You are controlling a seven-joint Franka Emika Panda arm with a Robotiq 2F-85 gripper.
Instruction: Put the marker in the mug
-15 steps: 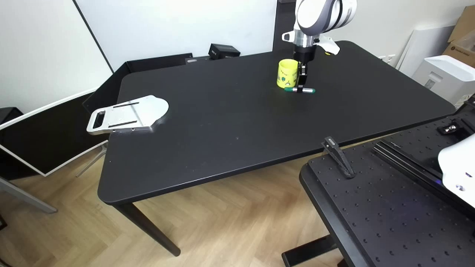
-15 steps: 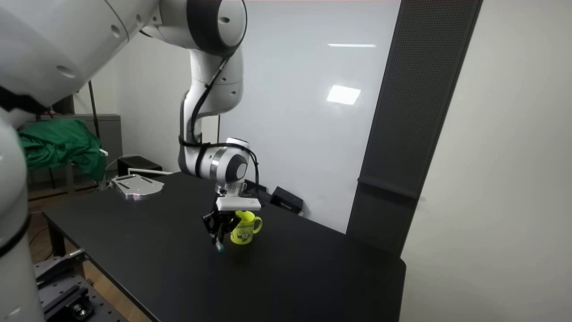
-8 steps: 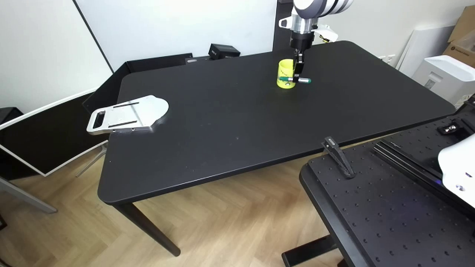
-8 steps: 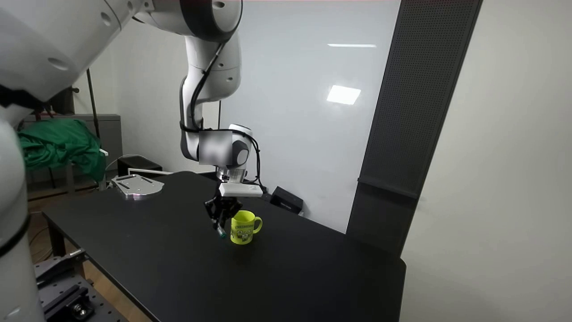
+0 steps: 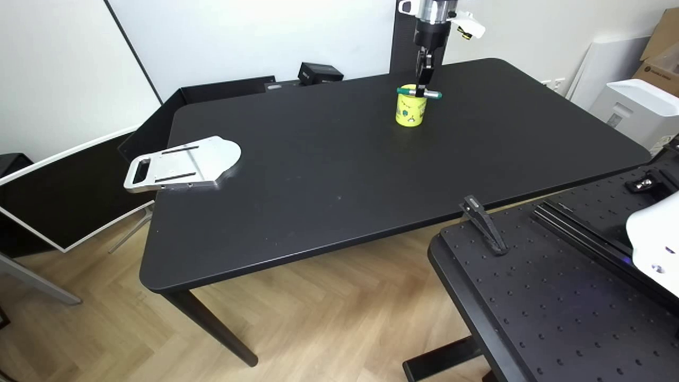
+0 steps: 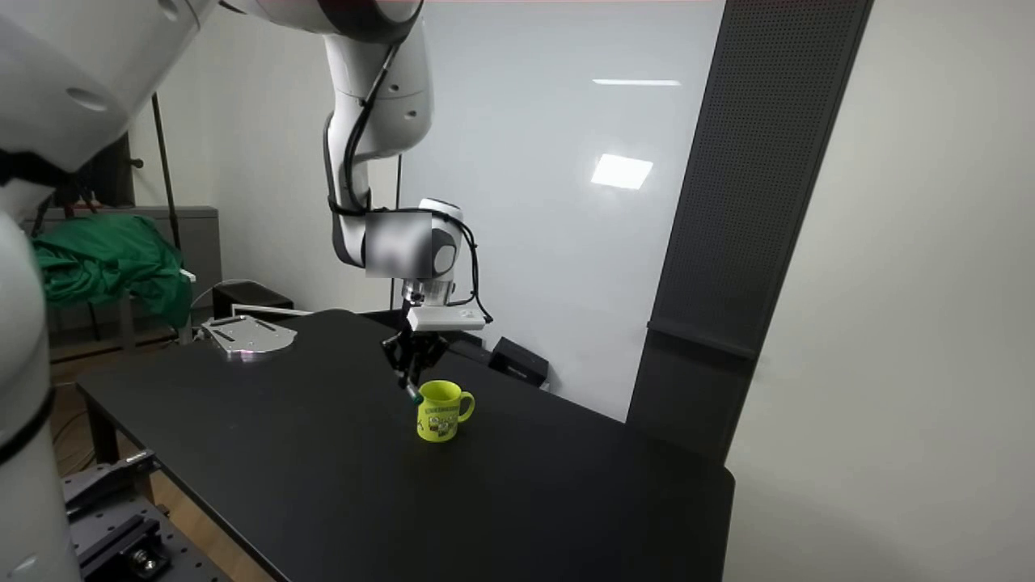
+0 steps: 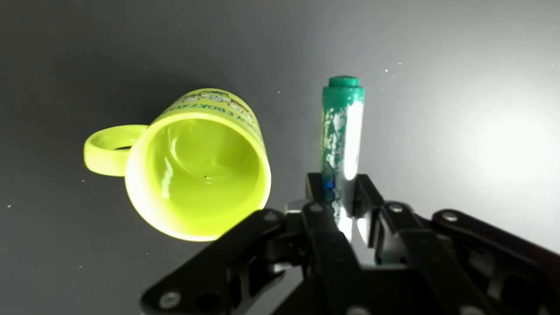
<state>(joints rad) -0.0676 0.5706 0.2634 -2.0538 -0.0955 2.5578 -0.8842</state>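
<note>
The yellow mug [image 5: 409, 113] stands upright on the black table, its handle visible in an exterior view [image 6: 467, 406] and in the wrist view. My gripper [image 7: 342, 194] is shut on the marker [image 7: 343, 127], with one finger on each side of its middle. The marker is green with a silvery-white body and lies about level. In an exterior view the marker [image 5: 433, 95] shows at the height of the mug's rim, one end overlapping the mug. In the wrist view the open mug [image 7: 201, 179] is left of the marker, with a gap of table between. Its inside holds no object.
A white flat tray-like plate [image 5: 212, 159] lies at the table's far end. A black box [image 5: 320, 73] stands behind the back edge, by a whiteboard [image 6: 558, 242]. A perforated dark bench [image 5: 557, 318] with a clamp [image 5: 484, 225] adjoins the table.
My gripper has risen with the marker held, from low beside the mug to about rim height. It has also shifted slightly toward the mug. The mug has not moved.
</note>
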